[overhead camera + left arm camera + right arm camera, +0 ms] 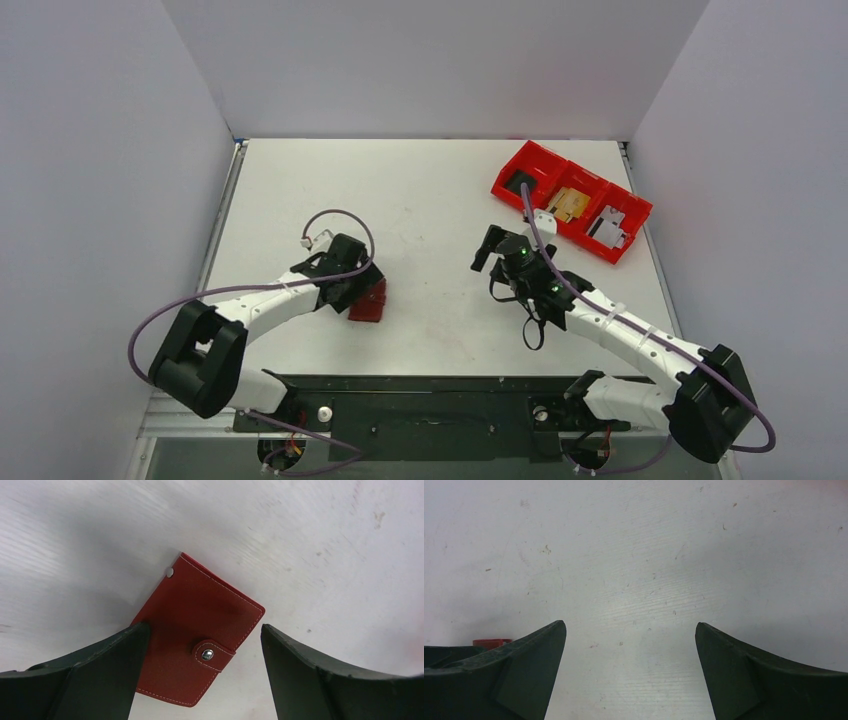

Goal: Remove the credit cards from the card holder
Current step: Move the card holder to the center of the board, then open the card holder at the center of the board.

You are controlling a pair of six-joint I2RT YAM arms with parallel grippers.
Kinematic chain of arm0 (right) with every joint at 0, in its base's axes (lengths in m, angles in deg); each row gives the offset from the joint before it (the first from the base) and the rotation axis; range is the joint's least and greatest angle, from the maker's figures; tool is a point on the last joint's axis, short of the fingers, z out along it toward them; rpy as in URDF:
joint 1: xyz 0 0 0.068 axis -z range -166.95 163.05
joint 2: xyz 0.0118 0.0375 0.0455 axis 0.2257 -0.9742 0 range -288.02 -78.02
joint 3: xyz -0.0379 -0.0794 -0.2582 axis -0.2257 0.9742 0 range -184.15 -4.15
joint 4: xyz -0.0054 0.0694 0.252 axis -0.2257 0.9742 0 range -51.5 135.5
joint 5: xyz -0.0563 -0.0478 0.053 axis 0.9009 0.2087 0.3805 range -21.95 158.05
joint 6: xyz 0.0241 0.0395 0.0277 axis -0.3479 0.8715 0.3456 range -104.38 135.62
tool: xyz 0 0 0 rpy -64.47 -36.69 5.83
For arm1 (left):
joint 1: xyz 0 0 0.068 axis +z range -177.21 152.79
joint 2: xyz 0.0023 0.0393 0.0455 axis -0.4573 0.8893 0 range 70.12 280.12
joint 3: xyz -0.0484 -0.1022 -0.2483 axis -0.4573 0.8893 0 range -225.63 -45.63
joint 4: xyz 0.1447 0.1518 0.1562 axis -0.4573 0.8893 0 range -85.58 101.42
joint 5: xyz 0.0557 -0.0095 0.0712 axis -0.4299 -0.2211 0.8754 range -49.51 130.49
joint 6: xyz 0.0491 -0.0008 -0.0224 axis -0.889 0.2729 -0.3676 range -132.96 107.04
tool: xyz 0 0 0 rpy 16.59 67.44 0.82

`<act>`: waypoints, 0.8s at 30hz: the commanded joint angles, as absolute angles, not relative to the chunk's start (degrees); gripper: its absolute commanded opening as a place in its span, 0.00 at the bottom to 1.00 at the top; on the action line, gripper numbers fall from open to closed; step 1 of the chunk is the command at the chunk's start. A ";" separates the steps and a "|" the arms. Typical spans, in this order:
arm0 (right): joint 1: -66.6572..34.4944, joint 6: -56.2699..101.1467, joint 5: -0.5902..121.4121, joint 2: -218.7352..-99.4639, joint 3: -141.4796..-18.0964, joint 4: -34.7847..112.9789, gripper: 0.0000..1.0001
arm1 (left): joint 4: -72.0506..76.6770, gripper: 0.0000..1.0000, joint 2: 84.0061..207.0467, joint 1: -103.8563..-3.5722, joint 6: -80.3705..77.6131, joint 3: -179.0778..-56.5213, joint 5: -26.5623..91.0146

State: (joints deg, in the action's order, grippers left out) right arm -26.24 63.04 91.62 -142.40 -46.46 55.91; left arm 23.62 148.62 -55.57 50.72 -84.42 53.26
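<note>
Card holder (197, 640): shut, snap tab (212, 655) fastened, flat on table (300, 540), directly below L claw (203, 627) and between its fingers (95, 675). L claw: jaws wide apart, gripping card holder loosely, moving it along.

Position rel. to L claw: offset toward the finger on the wrist view's left, one near corner hidden under it. Bare table visible between the tab edge and the opposite finger.

Long axis: approx. diagonal to the closing line, from beside the left-hand finger away fwd and toward the opposite finger. Not square to the jaws.

Credit cards: none visible; presumably inside, qty unknown.

R claw (630, 625): jaws apart, empty, over bare table, well apart from card holder per top view. L arm clearly the nearer. Red bin (570, 200) beyond R claw at far side of table; no part in this job.

Assessment: task at start, nothing extracted. Next move judged to need:
- wrist yaw re-aligned to long axis before closing further
- body held firmly w/ L claw
- snap released w/ R claw, cover folded open

Risks: pivot or slide-out if closed further on the skew; thin flat body, little edge to catch, finger scrape on table likely
</note>
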 commanded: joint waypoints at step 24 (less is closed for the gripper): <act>-47.98 56.62 92.80 -175.39 -77.09 66.20 0.59 | 40.87 0.84 133.15 -44.02 34.99 -86.35 58.13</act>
State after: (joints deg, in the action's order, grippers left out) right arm -45.65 58.23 89.33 -170.75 -71.09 61.48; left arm 39.16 134.98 -45.59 38.90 -86.95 57.00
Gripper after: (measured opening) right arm 0.606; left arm 0.837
